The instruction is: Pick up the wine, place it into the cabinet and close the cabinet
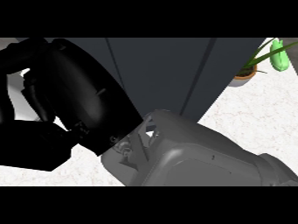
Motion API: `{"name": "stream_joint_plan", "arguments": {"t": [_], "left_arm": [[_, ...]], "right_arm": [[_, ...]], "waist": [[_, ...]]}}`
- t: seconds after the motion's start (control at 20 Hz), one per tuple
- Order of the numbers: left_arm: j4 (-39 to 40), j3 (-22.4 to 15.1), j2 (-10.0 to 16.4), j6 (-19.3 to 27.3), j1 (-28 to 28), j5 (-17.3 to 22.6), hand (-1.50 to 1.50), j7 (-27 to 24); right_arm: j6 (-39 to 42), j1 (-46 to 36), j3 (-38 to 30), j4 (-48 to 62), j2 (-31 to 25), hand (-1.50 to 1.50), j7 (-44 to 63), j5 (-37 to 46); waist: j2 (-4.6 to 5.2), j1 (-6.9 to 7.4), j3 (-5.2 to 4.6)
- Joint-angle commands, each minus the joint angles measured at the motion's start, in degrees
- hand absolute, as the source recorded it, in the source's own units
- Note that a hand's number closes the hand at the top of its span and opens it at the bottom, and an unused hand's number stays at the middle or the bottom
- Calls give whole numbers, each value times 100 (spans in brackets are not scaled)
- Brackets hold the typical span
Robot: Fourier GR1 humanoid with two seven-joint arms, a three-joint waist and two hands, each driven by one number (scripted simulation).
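The lone head view looks steeply down on the counter (pixel 267 113), very near the forearm (pixel 196 162) and right hand (pixel 80 96) filling 6 to 10 o'clock, with the cabinet (pixel 164 70) at 12.

The wine (pixel 279 56) is a pale grey-white bottle at the left of the frame, mostly hidden behind the black fingers. It is held in the hand, near the camera, apart from the cabinet. The cabinet (pixel 164 74) fills the upper middle of the frame: flat dark grey panels, divided by two thin slanted seams. Its left and lower parts are hidden, and whether a door is open cannot be told.
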Motion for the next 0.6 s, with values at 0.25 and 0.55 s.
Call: {"name": "stream_joint_plan", "arguments": {"t": [0.25,0.55], "left_arm": [[40,118,-216,43,-151,-269,-150,252],[100,57,-414,-116,-63,-452,-150,154]], "right_arm": [[873,-61,-871,1796,16,150,-1235,-181],[1214,-249,-1343,2747,-73,150,-1855,-182]], "waist": [[-1,-69,7],[8,-25,4]]}}
